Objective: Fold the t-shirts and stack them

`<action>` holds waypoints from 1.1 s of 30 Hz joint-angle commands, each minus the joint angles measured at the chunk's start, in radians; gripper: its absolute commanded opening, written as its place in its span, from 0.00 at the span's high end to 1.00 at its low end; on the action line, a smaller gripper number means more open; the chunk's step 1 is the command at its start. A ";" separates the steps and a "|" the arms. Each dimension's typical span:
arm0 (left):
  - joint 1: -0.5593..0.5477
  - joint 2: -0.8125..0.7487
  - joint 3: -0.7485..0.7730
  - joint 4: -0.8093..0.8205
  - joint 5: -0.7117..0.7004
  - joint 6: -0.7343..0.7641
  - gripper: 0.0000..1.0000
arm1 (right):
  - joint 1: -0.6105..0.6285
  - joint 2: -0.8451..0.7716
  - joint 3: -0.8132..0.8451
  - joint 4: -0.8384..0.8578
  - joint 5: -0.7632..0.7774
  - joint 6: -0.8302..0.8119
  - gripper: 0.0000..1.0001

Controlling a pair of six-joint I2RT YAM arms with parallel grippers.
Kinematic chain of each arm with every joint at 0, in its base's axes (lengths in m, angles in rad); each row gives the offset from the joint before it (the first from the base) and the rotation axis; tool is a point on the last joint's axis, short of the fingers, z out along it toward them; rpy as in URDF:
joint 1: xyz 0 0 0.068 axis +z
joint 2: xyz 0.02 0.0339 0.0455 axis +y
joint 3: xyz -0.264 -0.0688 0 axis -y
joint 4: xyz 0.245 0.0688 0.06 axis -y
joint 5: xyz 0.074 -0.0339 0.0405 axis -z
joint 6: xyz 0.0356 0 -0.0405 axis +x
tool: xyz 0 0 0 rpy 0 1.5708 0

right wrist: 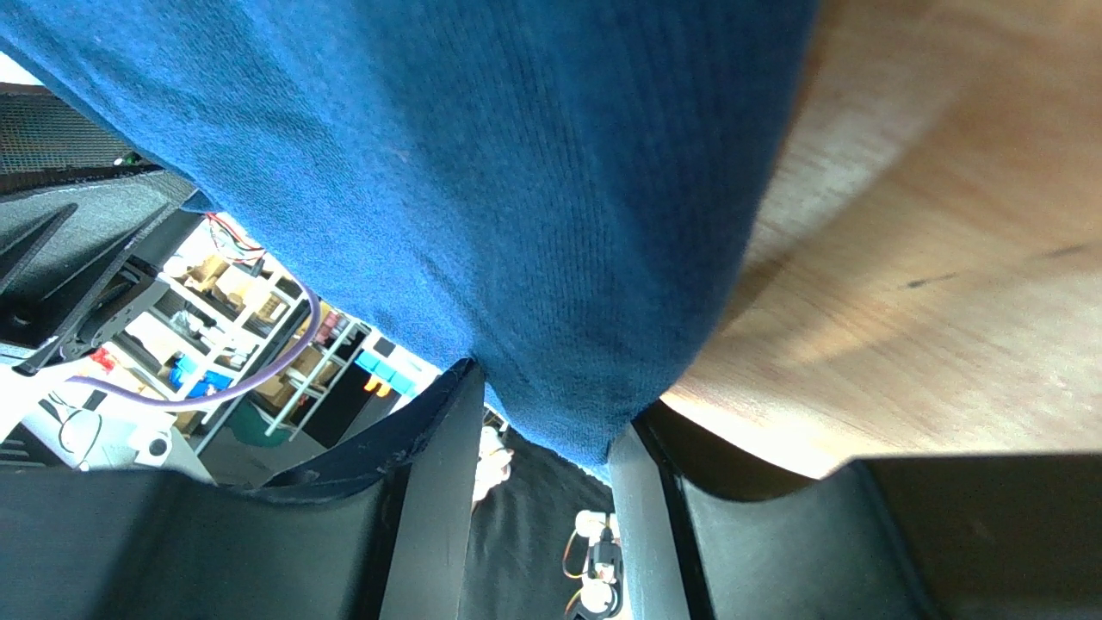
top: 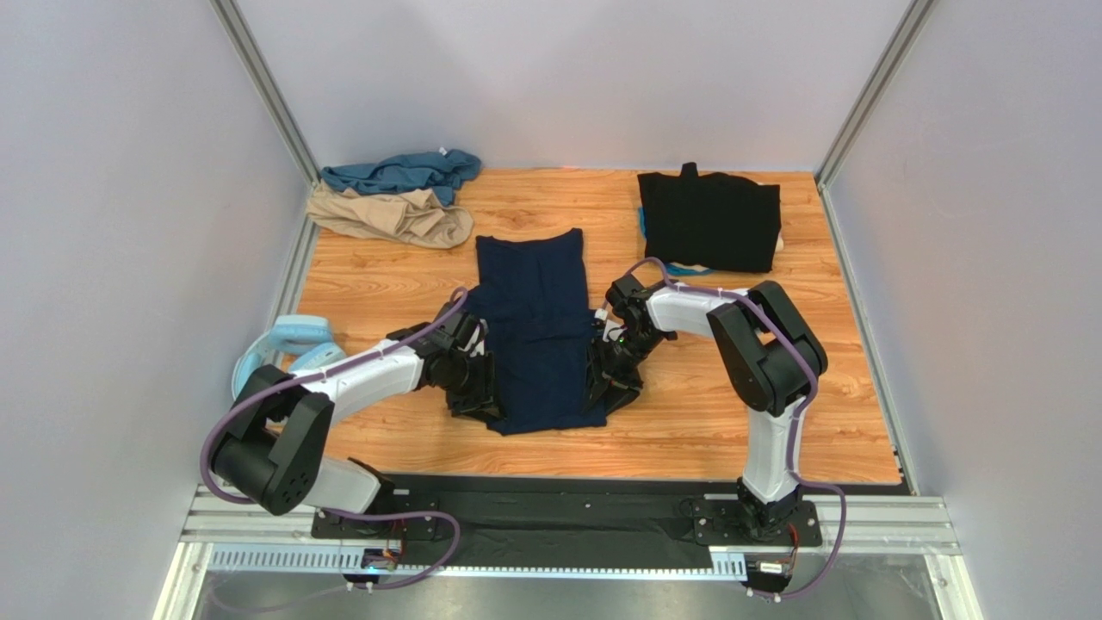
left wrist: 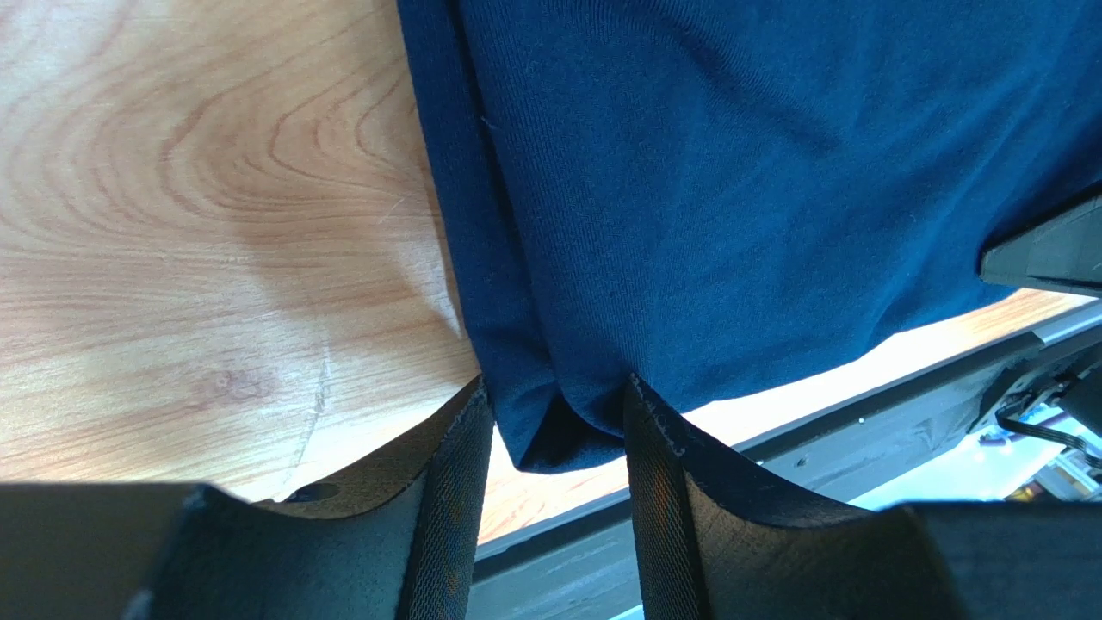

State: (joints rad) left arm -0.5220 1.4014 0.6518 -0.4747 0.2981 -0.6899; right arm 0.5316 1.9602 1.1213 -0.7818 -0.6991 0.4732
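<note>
Inspecting the table (top: 388, 278): several garments are finished, one is in work, and two are not yet begun. The black t-shirt (top: 709, 220) lies folded flat at 1 o'clock and, in my judgement, forms the top of the stack. The navy t-shirt (top: 533, 323) lies at the centre as a long narrow panel running from 12 toward 6 o'clock. Both corners of its near hem are between the fingers but not yet gripped. The left fingers (left wrist: 446, 504) stand open around the 7 o'clock corner and the right fingers (right wrist: 427, 478) stand open around the 5 o'clock corner. Cloth fills the gap between each pair.

Assessment: the lengthwise fold appears done. The cross fold is outstanding, followed by transfer onto the black one. The teal t-shirt (top: 401, 171) and tan t-shirt (top: 388, 217) lie crumpled together at 11 o'clock, unfolded. A pale blue ring (top: 287, 339) sits beyond the table's edge at 9 o'clock. I judge the task roughly half complete.
</note>
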 commanded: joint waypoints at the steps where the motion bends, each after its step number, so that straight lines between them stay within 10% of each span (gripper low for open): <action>1: -0.001 0.004 -0.044 0.019 -0.028 0.024 0.51 | 0.005 0.057 -0.020 0.024 0.165 -0.021 0.54; 33: 0.000 -0.318 -0.064 -0.223 -0.203 -0.043 0.55 | 0.005 0.014 -0.002 -0.045 0.164 -0.059 0.54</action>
State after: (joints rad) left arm -0.5224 1.2114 0.5835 -0.6540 0.1543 -0.6952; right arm 0.5354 1.9686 1.1465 -0.8215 -0.6750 0.4644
